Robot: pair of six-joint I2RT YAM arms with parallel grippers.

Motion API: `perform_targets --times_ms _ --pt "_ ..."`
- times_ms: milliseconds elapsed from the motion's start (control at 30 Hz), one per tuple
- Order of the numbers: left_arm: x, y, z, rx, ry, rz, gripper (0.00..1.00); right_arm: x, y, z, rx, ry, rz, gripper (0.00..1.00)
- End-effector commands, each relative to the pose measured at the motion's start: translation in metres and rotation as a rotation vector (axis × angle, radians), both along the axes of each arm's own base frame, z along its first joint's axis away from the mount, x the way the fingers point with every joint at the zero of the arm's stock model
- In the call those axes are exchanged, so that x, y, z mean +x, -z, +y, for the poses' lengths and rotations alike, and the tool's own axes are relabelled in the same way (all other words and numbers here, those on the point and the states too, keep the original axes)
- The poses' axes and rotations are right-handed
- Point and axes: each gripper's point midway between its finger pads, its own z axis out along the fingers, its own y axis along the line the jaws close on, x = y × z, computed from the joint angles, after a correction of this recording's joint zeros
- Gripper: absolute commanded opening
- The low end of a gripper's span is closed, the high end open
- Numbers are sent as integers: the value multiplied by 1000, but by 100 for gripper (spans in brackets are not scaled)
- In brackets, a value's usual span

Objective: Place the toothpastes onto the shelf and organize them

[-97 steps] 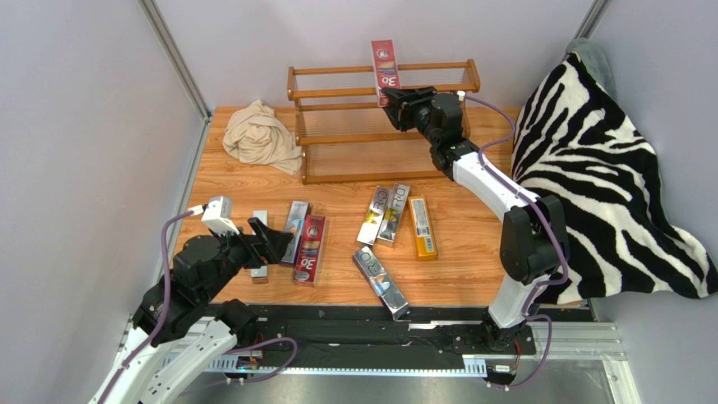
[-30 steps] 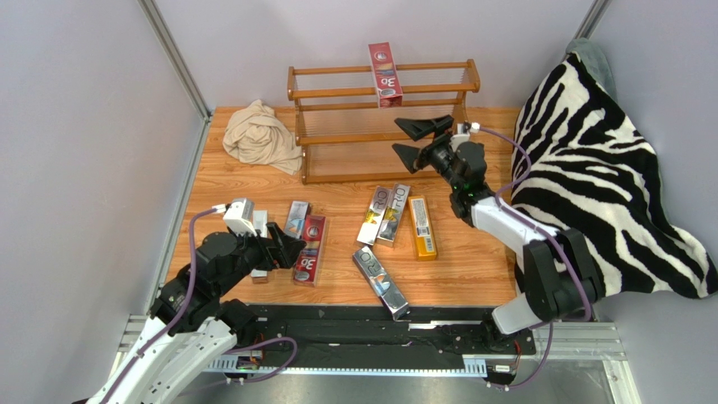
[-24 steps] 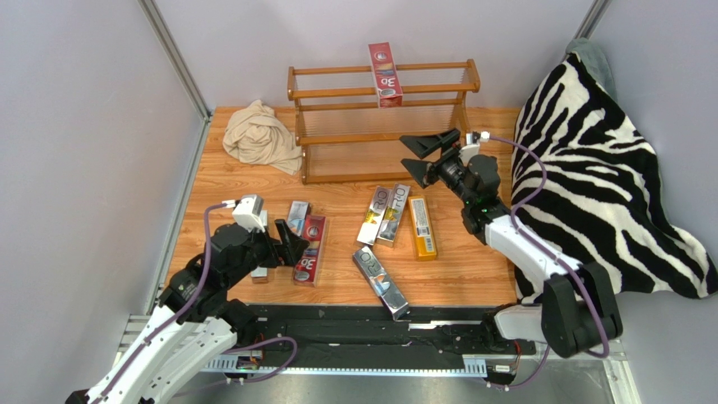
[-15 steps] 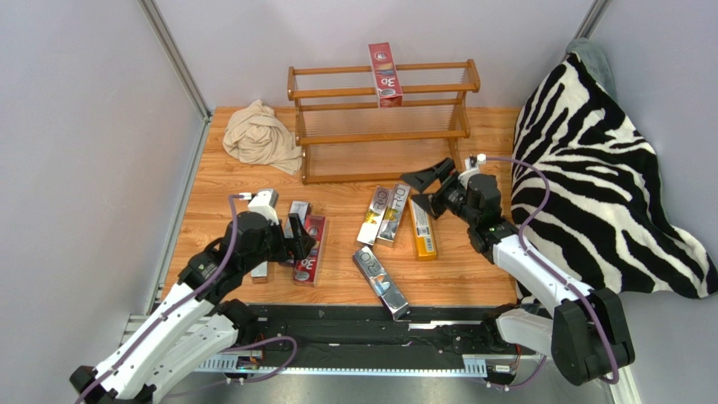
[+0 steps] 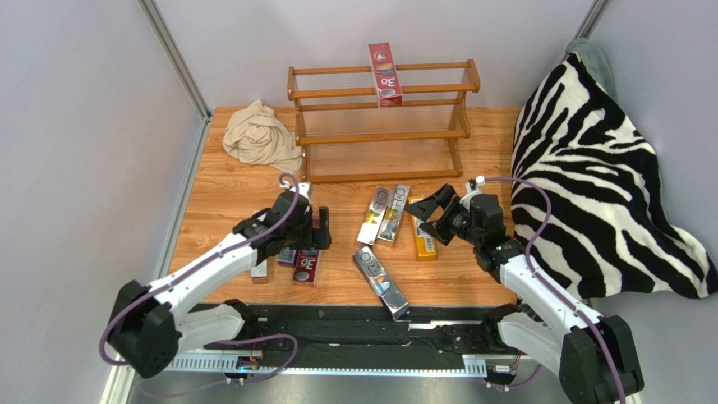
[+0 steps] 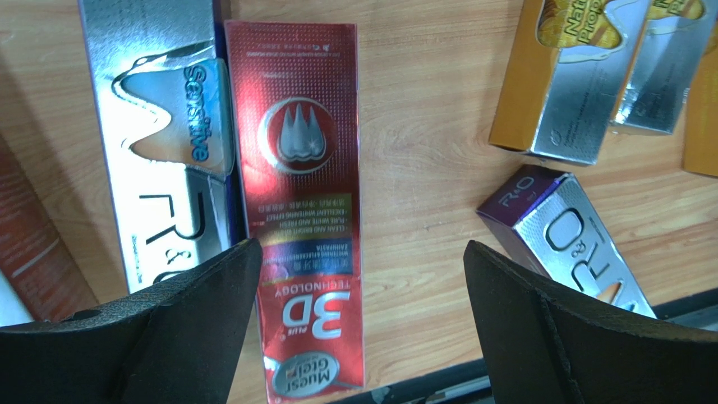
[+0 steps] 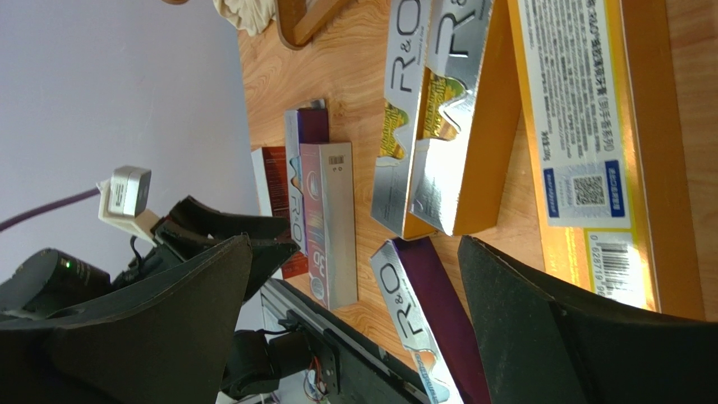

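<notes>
1. Edges: wall panels close the tabletop on its left and back. A zebra blanket covers the right edge, and the arm bases line the near edge.
2. Shelf stands at back centre, with the cloth just beside its left end.
3. Open room: a bare wood strip runs between the shelf foot and the loose cartons. There is a bare patch in front of the cloth and a gap between the left and middle groups.
4. Purple carton lies askew, its near end at the near edge.
5. Left fingers are spread wide and empty, straddling the red carton from above.
6. Right fingers are spread wide and empty, over the orange carton.
7. Count: eight cartons.
   - Shelf: one, the shelf carton, red, crossing the top rails.
   - Tabletop: seven. One red, one orange, one purple-silver, a gold-silver pair, a silver carton touching the red one, and a pale-topped carton with red sides far left, partly hidden.
</notes>
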Motion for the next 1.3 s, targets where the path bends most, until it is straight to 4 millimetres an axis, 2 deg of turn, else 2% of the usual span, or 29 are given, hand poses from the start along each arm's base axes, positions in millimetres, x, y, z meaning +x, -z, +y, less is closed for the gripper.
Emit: perform_targets --times_ms 0,233,533,700,933,1100,1200,1267 --pt "27 -12 -20 -22 38 -61 99 -11 4 -2 8 -22 -5 98" --pt "40 7 -16 39 21 -20 99 -23 13 -4 5 -33 6 98" --pt "41 18 1 59 -36 -18 99 -26 23 -4 -2 -45 20 98" --pt "44 22 1 64 -25 -3 99 -26 26 -3 0 -51 27 98" --pt "48 43 -3 90 -23 56 99 -27 27 -3 -8 -57 23 98" --pt "45 52 -7 81 -8 85 93 -29 30 -4 -12 -60 29 98" --pt "45 53 -11 65 3 87 86 -28 31 -4 -13 -59 30 98" --pt "45 53 -12 62 7 87 77 -28 32 -4 -13 -60 32 98"
